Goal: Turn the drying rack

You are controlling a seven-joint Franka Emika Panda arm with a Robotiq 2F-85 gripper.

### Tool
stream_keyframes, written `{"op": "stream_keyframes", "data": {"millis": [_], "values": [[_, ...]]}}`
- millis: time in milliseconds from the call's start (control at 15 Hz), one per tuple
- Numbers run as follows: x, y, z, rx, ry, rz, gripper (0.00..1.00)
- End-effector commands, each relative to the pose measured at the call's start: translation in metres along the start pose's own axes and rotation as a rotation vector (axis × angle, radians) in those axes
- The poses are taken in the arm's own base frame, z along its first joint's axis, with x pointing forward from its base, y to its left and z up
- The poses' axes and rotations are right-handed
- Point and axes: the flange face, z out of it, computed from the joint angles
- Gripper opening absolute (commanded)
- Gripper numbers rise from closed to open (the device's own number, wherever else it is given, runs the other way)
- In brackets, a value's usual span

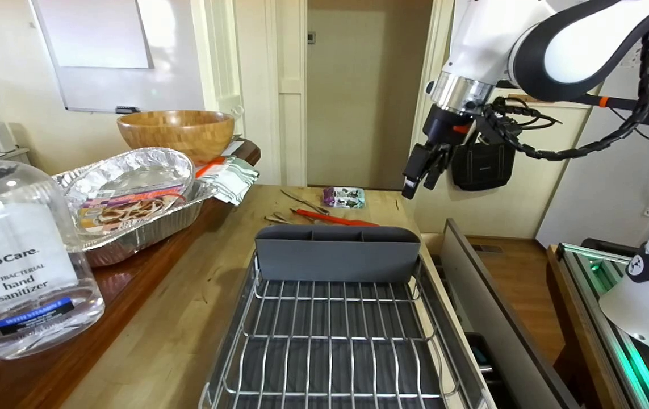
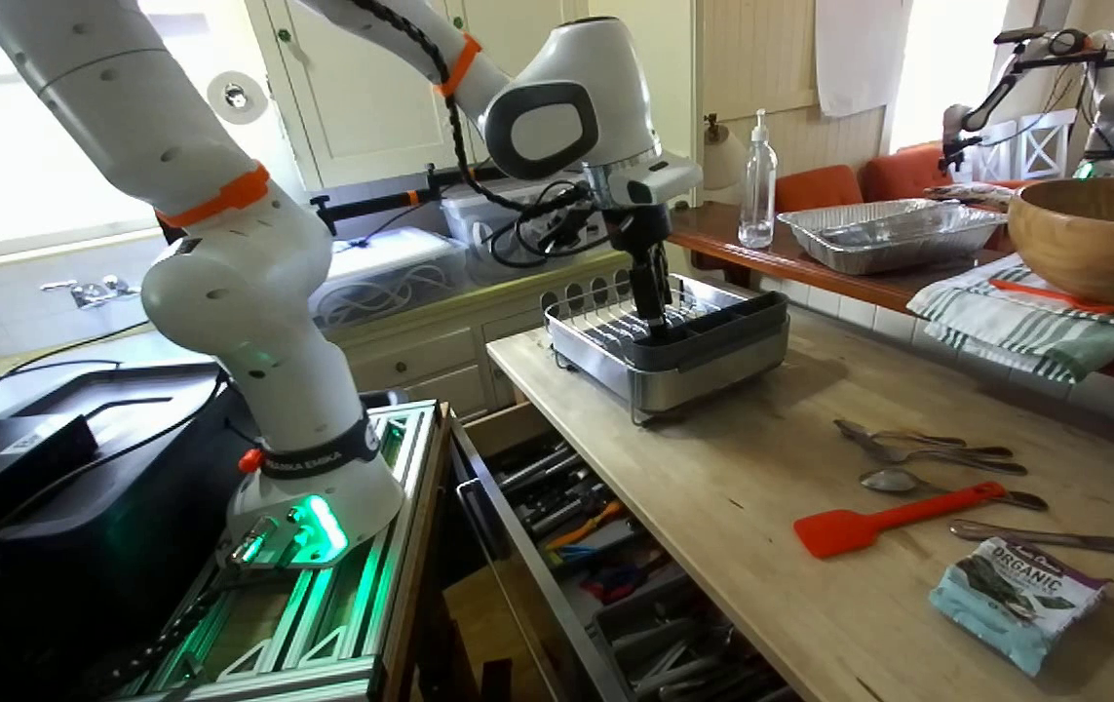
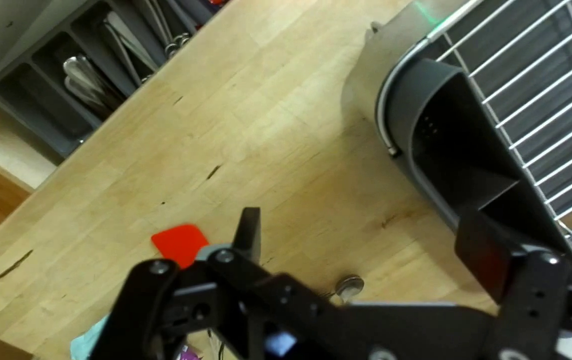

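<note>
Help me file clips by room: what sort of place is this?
Most likely a kitchen, perhaps in a home: a wire drying rack on the worktop, an open drawer holding cutlery, and a wall faucet in the background.

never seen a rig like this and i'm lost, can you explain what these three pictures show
The machine is a white jointed robot arm. Both exterior views come from cameras standing apart from it; the wrist view comes from a camera on the arm itself, looking down past its black jaws. On the pale wooden worktop stands a rectangular silver wire drying rack with a dark grey plastic caddy at one end. Also there lie a flat red spatula, metal cutlery and a pale blue and purple packet. Below the worktop, a grey-fronted drawer stands open. Nothing is held: the jaws stand wide apart.
</note>
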Motion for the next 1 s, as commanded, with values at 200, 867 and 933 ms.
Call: {"op": "stream_keyframes", "data": {"millis": [200, 867, 933], "values": [[-0.016, -0.033, 0.011, 0.213, -0.105, 0.135, 1.0], [-0.019, -0.042, 0.013, 0.292, -0.169, 0.116, 1.0], [-0.018, -0.043, 0.015, 0.3, -0.191, 0.119, 1.0]]}}
